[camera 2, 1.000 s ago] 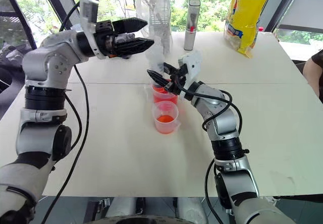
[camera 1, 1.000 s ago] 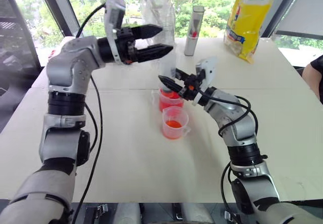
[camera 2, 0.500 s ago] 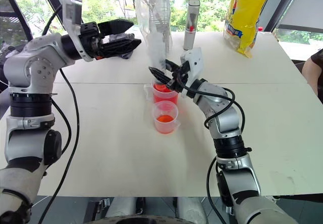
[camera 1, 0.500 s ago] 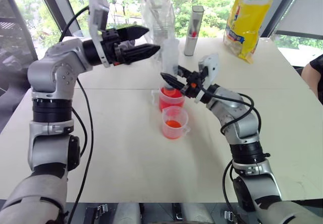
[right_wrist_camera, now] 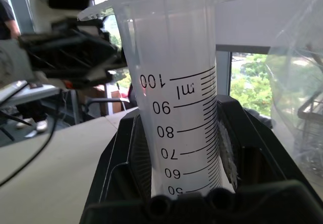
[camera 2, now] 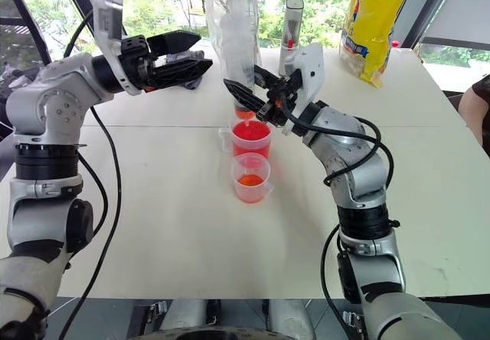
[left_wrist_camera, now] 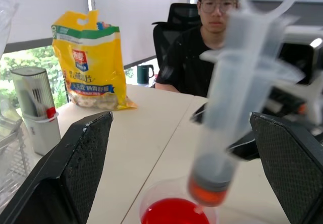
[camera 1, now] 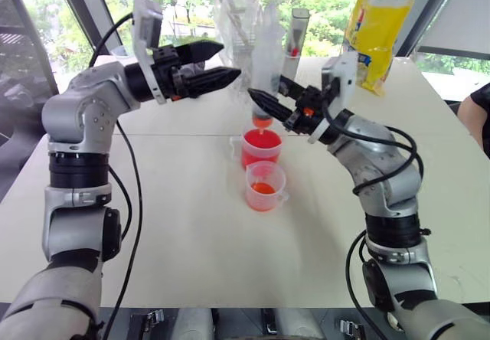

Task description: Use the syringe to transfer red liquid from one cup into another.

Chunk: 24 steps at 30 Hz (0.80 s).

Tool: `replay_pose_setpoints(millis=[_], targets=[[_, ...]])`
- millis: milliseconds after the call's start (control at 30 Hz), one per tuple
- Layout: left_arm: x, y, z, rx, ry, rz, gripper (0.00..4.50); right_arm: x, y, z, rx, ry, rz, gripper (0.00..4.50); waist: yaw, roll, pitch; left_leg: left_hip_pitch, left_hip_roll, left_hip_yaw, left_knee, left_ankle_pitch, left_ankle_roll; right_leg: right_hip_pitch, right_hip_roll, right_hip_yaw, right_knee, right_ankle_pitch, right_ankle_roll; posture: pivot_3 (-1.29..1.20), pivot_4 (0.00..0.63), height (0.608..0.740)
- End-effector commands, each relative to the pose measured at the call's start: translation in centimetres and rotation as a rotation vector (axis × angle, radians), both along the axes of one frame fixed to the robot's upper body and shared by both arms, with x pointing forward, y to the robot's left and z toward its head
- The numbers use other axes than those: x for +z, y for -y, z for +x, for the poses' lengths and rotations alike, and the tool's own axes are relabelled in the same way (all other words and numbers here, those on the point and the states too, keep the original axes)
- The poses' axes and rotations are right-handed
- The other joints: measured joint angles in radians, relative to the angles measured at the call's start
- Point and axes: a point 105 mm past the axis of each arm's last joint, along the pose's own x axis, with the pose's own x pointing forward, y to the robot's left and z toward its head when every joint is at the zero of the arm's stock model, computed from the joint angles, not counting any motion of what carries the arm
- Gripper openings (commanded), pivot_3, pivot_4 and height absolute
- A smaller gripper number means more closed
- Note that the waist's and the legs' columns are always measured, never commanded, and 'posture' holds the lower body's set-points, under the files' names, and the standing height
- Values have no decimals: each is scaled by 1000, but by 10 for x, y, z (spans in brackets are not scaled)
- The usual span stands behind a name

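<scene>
My right gripper (camera 1: 266,102) is shut on the syringe (camera 1: 266,57), a clear barrel with printed marks (right_wrist_camera: 176,108), held upright. Its orange-red low end (left_wrist_camera: 209,191) hangs just above the larger cup (camera 1: 260,148), which holds red liquid (left_wrist_camera: 174,218). The smaller cup (camera 1: 265,187) stands right in front of it with a little orange-red liquid at the bottom. My left gripper (camera 1: 222,63) is open and empty, raised to the left of the syringe at about the same height, its fingers (left_wrist_camera: 83,168) pointing toward it.
At the back of the white table (camera 1: 191,225) stand a silver tube (camera 1: 294,45), a yellow bag (camera 1: 379,26) and a crinkled clear plastic bag (camera 1: 237,7). A person (left_wrist_camera: 202,57) sits at the table's right side.
My right gripper has risen with the syringe, lifting its tip out of the larger cup to just above the rim. The left gripper stays open, about where it was.
</scene>
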Motion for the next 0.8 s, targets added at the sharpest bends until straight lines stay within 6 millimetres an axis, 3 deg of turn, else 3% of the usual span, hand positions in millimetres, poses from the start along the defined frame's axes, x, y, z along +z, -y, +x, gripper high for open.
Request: replay_pose_setpoints(millis=[33, 200, 333, 500, 800], targets=[[16, -3, -3, -9, 57, -31, 4470, 16, 3, -29, 52, 26, 22, 1419, 2, 0, 0, 0, 0, 0, 0, 0, 0, 0, 0, 0, 0, 0, 0, 0, 150, 740], [18, -1, 0, -25, 55, -31, 4470, 3, 4, -46, 69, -32, -8, 1419, 3, 0, 0, 0, 0, 0, 0, 0, 0, 0, 0, 0, 0, 0, 0, 0, 150, 740], [19, 11, -2, -74, 54, -29, 4470, -29, 9, -40, -3, -89, -34, 1419, 3, -1, -1, 0, -1, 0, 0, 0, 0, 1, 0, 0, -1, 0, 0, 0, 150, 740], [20, 18, -6, -116, 48, -22, 4470, -47, 7, -37, -18, -108, -50, 1419, -2, -1, -1, 0, -1, -1, 0, 0, 0, 1, 1, 0, -1, 0, 0, 0, 150, 740], [20, 35, -10, -179, 50, 13, 4470, -53, 5, -36, -10, -94, -63, 1419, 3, -1, -1, 0, -1, -1, 0, 0, 0, 1, 1, -1, -1, 0, 0, 0, 150, 740]])
